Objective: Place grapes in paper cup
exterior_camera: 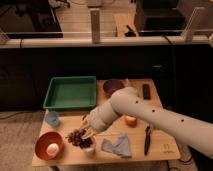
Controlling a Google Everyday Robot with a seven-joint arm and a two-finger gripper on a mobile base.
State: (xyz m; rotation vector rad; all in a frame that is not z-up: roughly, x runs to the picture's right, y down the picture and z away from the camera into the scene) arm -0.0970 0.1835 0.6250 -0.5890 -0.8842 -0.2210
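Your step in hand is the delivery: the grapes must end up inside the paper cup, and from this view they do not look to be in it yet. The bunch sits just up and left of the paper cup, touching or overlapping its rim. It looks clearly wider than the cup's mouth, so centre it over the opening before you lower or let go. A release from here would likely spill part of the bunch over the cup's left side, toward the orange bowl that lies well left of the paper cup. Come down gently, because a light paper cup will probably tip or slide if the bunch presses on its rim, and the blue cloth just right of the paper cup leaves little room on that side. The light blue cup stands up and left of the paper cup and the green tray lies farther behind it; neither is your target. The gripper appears just above the paper cup, at the end of the arm reaching in from the right, and its tip meets the right edge of the grapes. You cannot tell from here whether the claw is clamped on the bunch or only resting against it, nor how wide it stands, so confirm your hold before moving.
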